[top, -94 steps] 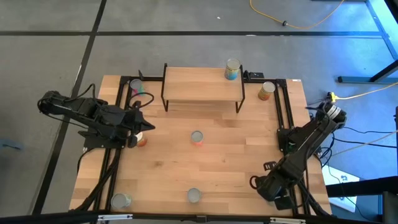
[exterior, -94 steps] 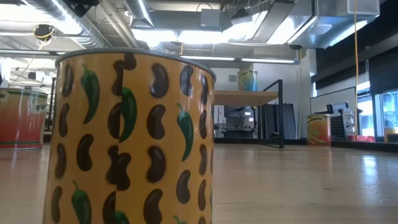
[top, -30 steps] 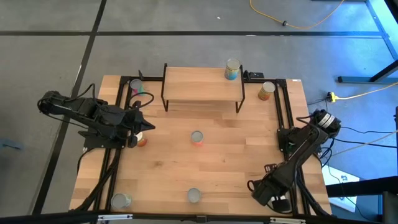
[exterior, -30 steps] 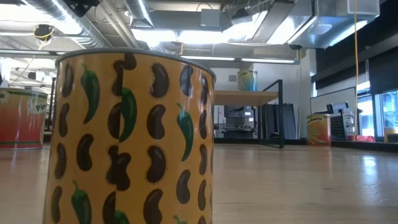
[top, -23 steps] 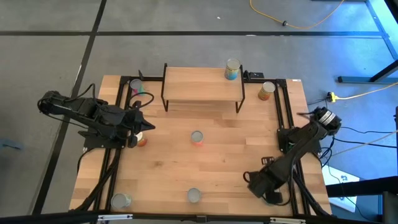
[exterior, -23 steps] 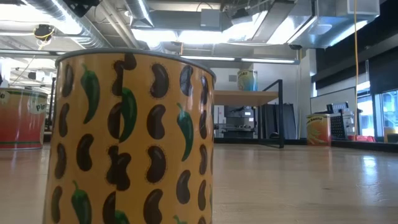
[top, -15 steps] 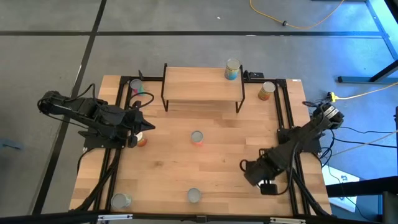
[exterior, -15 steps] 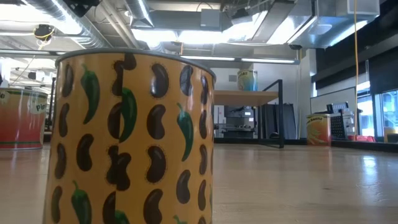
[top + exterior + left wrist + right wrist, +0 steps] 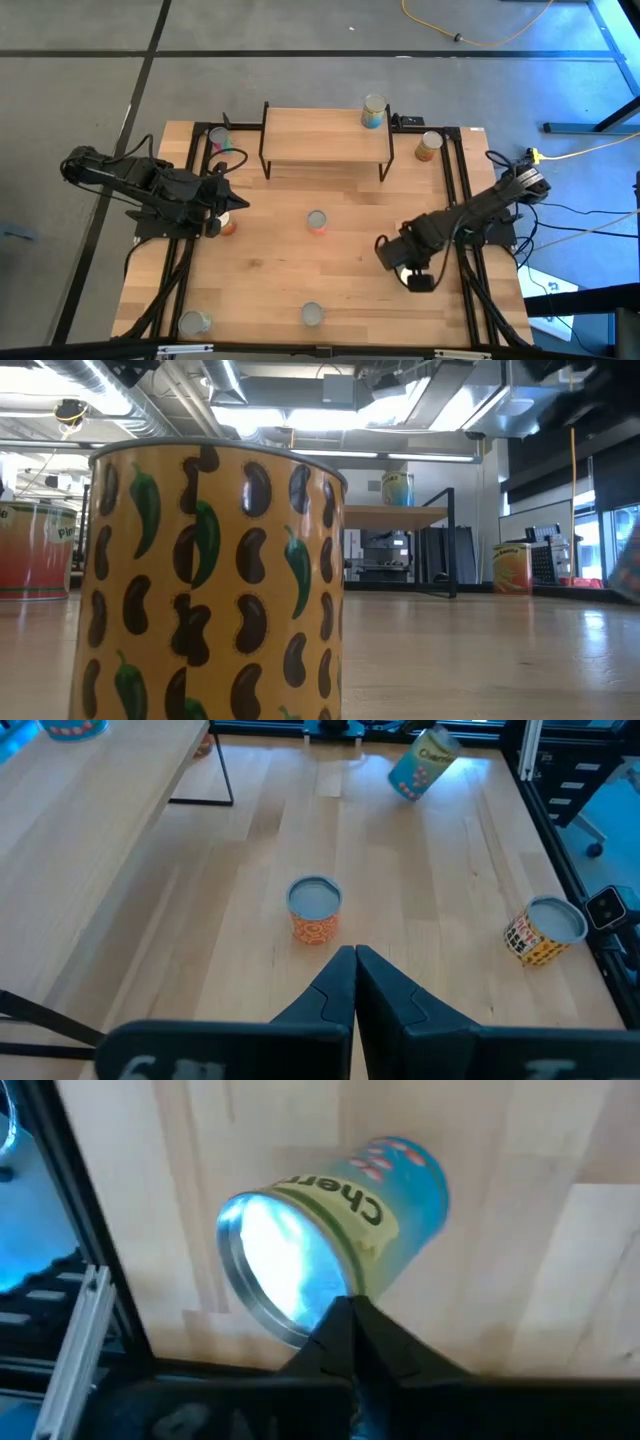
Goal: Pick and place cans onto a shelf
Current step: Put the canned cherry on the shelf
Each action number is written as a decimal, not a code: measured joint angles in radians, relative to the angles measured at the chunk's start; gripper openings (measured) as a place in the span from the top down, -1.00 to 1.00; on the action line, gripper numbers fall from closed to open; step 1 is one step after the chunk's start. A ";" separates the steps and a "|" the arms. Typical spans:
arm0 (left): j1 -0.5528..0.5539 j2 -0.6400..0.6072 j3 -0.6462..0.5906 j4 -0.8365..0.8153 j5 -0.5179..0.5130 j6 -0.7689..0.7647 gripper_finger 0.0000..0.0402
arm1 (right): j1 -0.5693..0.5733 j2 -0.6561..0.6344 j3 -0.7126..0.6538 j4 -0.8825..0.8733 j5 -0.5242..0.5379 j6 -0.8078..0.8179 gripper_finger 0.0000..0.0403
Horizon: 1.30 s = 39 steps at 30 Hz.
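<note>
The right hand (image 9: 350,1315) is hovering over the right half of the worktop (image 9: 270,270), short of the centre. Its fingers are lying together, their tips meeting at the silver rim of a teal-blue can (image 9: 370,1190). Whether they are actually nipping that rim cannot be told. The can is tilting, bright end up toward the wrist camera, and the left wrist view is also showing it leaning (image 9: 420,765).

Between this hand and the shelf (image 9: 325,135) bare wood is lying open. A can with an orange label (image 9: 316,222) is standing near, toward the worktop's middle. A yellow bean-patterned can (image 9: 311,315) is standing well apart at the front edge, filling much of the low view (image 9: 210,580).

One can (image 9: 373,110) is standing on the shelf's plank top near its right end. An orange can (image 9: 428,146) is standing on the worktop just beside the shelf's right legs, and another (image 9: 218,138) is standing off its left end.

The left hand (image 9: 235,205) is waiting at the left side, fingers closed on nothing, with a small orange can (image 9: 228,226) just beside it. One more can (image 9: 193,322) is standing at the front-left corner.
</note>
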<state>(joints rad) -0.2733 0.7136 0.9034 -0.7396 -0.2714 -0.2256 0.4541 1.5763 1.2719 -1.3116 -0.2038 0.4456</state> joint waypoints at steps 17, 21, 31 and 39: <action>0.000 0.000 0.000 0.000 0.000 0.000 1.00 | -0.200 -0.001 -0.063 0.028 0.021 -0.268 0.94; 0.000 0.000 0.000 0.000 0.000 -0.001 1.00 | -0.226 -0.001 -0.063 0.029 0.007 -0.231 0.85; 0.000 0.000 0.000 0.000 0.000 -0.001 1.00 | -0.225 -0.001 -0.049 0.028 -0.042 -0.188 0.70; 0.000 0.000 0.000 -0.001 0.000 0.000 1.00 | -0.187 -0.001 -0.081 0.028 -0.015 -0.216 0.69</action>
<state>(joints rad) -0.2734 0.7136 0.9031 -0.7403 -0.2714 -0.2260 0.2670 1.5749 1.1913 -1.2834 -0.2187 0.2294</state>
